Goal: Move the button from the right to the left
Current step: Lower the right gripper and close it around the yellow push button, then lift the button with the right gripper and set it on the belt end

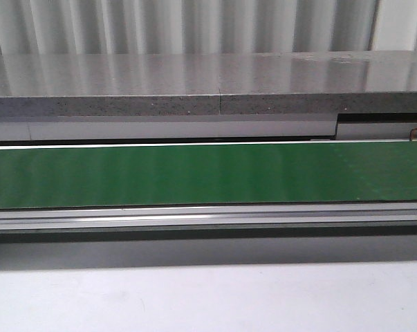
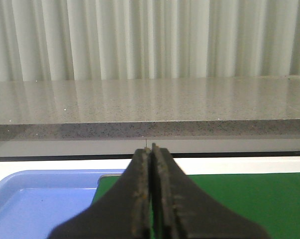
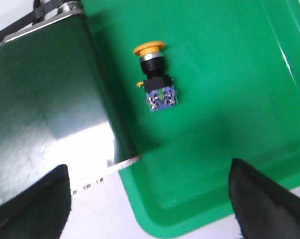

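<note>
The button [image 3: 156, 78], with a blue squarish body, black neck and orange round cap, lies on its side in a green tray [image 3: 229, 89] in the right wrist view. My right gripper [image 3: 150, 199] is open and empty above the tray's near corner, short of the button. My left gripper [image 2: 150, 189] is shut and empty, hanging over the end of the green belt [image 2: 239, 199] beside a blue tray [image 2: 35, 204]. Neither gripper nor the button shows in the front view.
The green conveyor belt [image 1: 194, 173] runs across the front view, with a metal rail [image 1: 194, 220] before it and a grey stone shelf [image 1: 194, 86] behind. In the right wrist view the belt's dark end [image 3: 45, 109] borders the green tray. White tabletop [image 1: 208, 301] lies in front.
</note>
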Available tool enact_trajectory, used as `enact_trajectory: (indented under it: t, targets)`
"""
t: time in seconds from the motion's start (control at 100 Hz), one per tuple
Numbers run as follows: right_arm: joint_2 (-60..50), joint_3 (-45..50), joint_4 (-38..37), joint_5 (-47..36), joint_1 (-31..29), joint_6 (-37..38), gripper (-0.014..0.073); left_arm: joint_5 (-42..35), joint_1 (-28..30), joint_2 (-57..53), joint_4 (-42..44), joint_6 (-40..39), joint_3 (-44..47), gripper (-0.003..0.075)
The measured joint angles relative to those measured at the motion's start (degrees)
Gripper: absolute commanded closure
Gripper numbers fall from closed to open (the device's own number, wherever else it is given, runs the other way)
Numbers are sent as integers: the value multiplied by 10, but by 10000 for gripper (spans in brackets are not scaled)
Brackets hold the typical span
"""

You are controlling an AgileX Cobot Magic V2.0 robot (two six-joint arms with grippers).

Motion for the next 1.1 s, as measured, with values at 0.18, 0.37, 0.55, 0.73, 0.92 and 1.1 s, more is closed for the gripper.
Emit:
enact_trajectory:
  t: [0.18,0.37,0.55,0.73,0.92,1.1]
  targets:
    - [98,-20,27,-48,-49,-33,-41,0,0,0,0,0,0,740]
    - [182,-26,37,-100,-53,-54,-41,3,0,0,0,0,0,740]
    - [234,-26,70,-140,-53,-87,-41,3,0,0,0,0,0,740]
    - [257,-27,82,-168,-53,-98,-41,3,0,0,0,0,0,740]
    - [278,-27,84,-196,-53,-100,-41,3,0,0,0,0,0,740]
    - [303,-28,87,-211,-53,-106,-41,0,0,0,0,0,0,740]
